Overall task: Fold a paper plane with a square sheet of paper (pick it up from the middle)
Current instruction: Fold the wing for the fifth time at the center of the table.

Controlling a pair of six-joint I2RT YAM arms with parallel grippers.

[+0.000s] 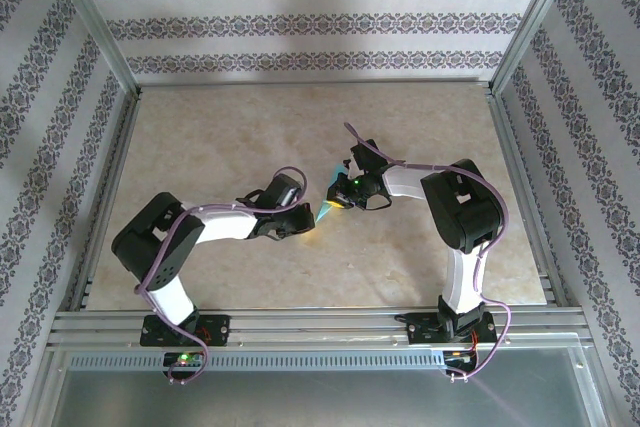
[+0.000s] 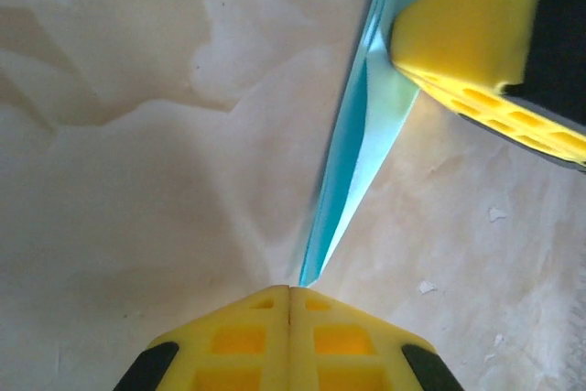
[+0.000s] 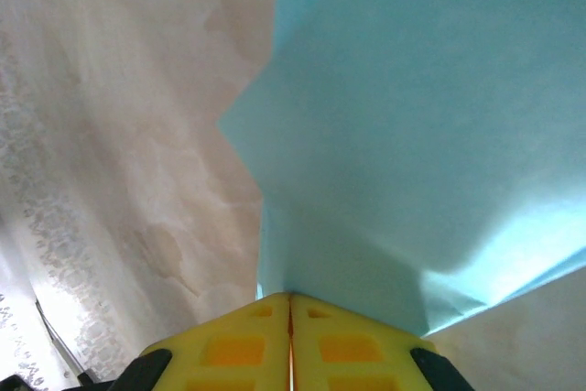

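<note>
Two closed grippers, paper plane (image 2: 352,162), left pincer (image 2: 290,288), right pincer (image 3: 291,295), table (image 1: 220,127) edges distant

The paper plane (image 1: 325,209) is a small light-blue dart, narrow, pointed and creased lengthwise. It sits near the centre of the top view, slanting from lower left to upper right. In the left wrist view it runs edge-on as a thin strip from bottom centre to the top right.
</note>
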